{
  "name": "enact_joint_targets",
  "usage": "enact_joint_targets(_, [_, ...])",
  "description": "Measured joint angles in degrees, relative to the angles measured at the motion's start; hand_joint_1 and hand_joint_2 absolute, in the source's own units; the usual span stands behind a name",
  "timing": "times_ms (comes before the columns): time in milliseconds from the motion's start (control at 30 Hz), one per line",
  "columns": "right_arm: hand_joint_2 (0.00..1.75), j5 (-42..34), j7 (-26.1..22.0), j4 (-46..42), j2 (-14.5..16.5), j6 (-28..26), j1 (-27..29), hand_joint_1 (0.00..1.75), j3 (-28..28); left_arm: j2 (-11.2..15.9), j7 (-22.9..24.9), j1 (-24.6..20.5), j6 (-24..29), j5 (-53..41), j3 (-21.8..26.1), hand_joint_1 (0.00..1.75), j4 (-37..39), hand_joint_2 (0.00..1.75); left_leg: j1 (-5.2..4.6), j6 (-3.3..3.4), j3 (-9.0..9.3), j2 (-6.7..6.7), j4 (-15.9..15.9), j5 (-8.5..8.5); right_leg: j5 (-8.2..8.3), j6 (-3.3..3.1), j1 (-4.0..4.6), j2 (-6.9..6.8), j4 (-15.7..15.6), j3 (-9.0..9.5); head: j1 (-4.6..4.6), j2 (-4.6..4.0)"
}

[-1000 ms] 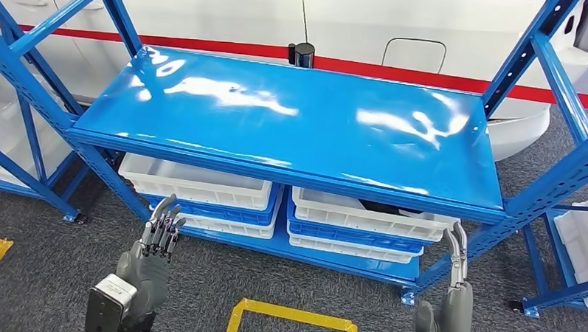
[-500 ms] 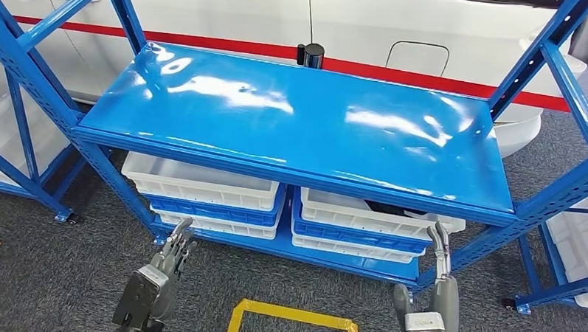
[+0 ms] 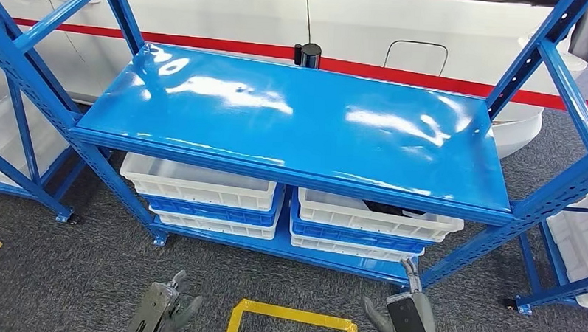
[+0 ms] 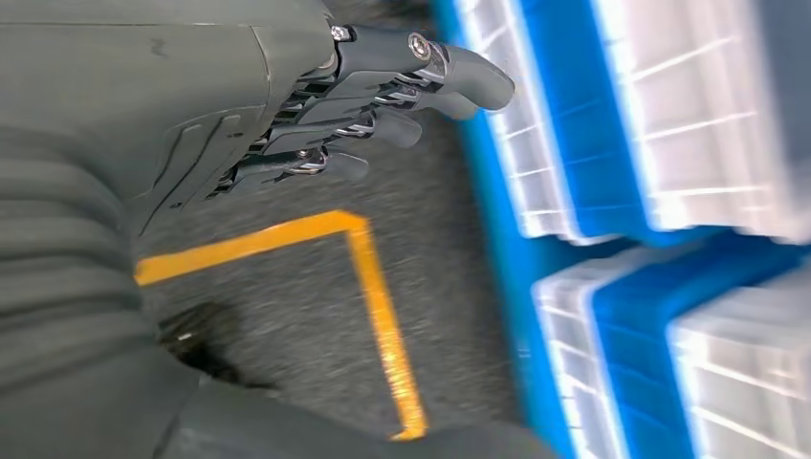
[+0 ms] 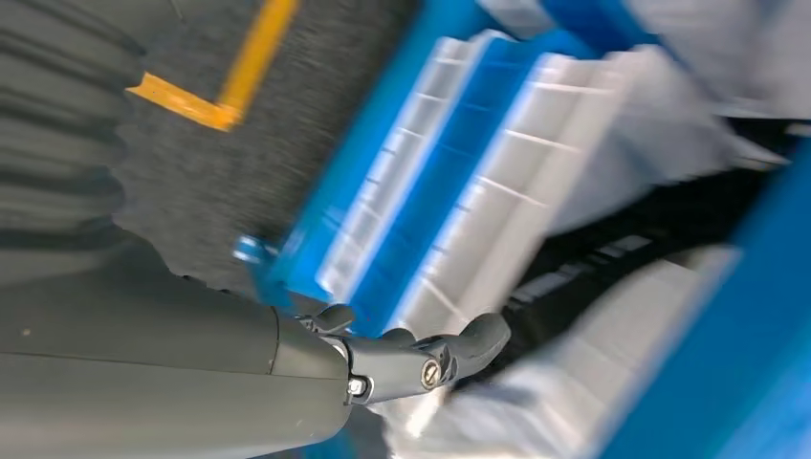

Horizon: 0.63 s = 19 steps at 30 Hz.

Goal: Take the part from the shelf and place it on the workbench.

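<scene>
A blue steel shelf (image 3: 292, 122) is seen ahead, its glossy upper deck bare, with the black top of a barrier post behind the far edge, toward 12 o'clock. On the lower deck, stacked white and blue bins are stored in two piles: a left stack (image 3: 205, 196) and a right stack (image 3: 370, 224). A dark part (image 3: 393, 209) is seen lying inside the top bin of the right stack, at about 1 o'clock from the robot; its shape cannot be made out, and it appears in the right wrist view as a black blurred mass (image 5: 660, 229) within the white bin.

The left robot hand (image 3: 166, 309) is held low at 7 o'clock over grey carpet, beside a yellow floor marking (image 3: 293, 317); in the left wrist view its fingers (image 4: 402, 91) are extended, slightly apart, and nothing is held. The right robot hand (image 3: 408, 314) is held low at 5 o'clock, short of the right stack; its fingers (image 5: 459, 349) are extended and empty, pointed toward the bin.
</scene>
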Motion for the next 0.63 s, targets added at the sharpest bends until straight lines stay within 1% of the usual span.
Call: enact_joint_targets(633, [1.75, -7.88, 2.53, 30.77, 1.22, 10.76, -5.44, 0.0, -5.7, 0.09, 3.13, -2.31, -2.54, 3.94, 6.18, 0.0, 24.66, 1.75, 0.03, 0.0, -0.01, 0.0, -0.01, 0.0, -0.01, -0.01, 0.04, 0.0, 0.0, -0.01, 0.01, 0.0])
